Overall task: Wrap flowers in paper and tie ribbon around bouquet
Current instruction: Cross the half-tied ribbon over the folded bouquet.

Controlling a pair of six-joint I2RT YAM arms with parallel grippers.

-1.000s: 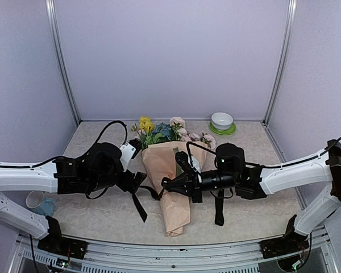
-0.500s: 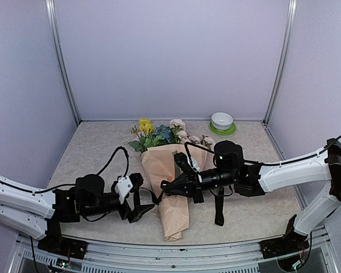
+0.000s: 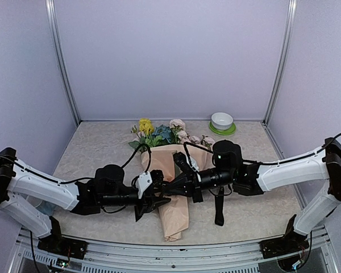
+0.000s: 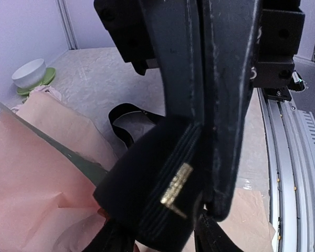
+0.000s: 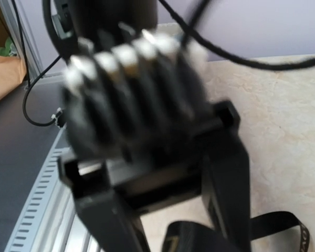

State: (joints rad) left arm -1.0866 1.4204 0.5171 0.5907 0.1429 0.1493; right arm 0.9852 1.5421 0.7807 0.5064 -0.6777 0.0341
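The bouquet (image 3: 173, 213) lies in the middle of the table, a peach-tan paper (image 4: 31, 173) cone with a green strip (image 4: 68, 155). Its flowers (image 3: 159, 133) point to the back. My right gripper (image 3: 166, 186) hovers over the cone's left side, shut on a folded bit of black ribbon (image 4: 147, 194) with a gold mark. In the left wrist view its shut fingers (image 4: 220, 131) hang down from above. My left gripper (image 3: 153, 200) meets it from the left. Its jaws stand apart on either side of that ribbon fold. More ribbon (image 3: 219, 211) trails right of the cone.
A white bowl on a green saucer (image 3: 222, 121) stands at the back right. The metal front rail (image 4: 294, 173) runs in front of the left gripper. Purple walls close in the table on three sides.
My left arm has swung in from the left to the bouquet, and its jaws have narrowed around the ribbon fold. The right arm has held still with the ribbon.
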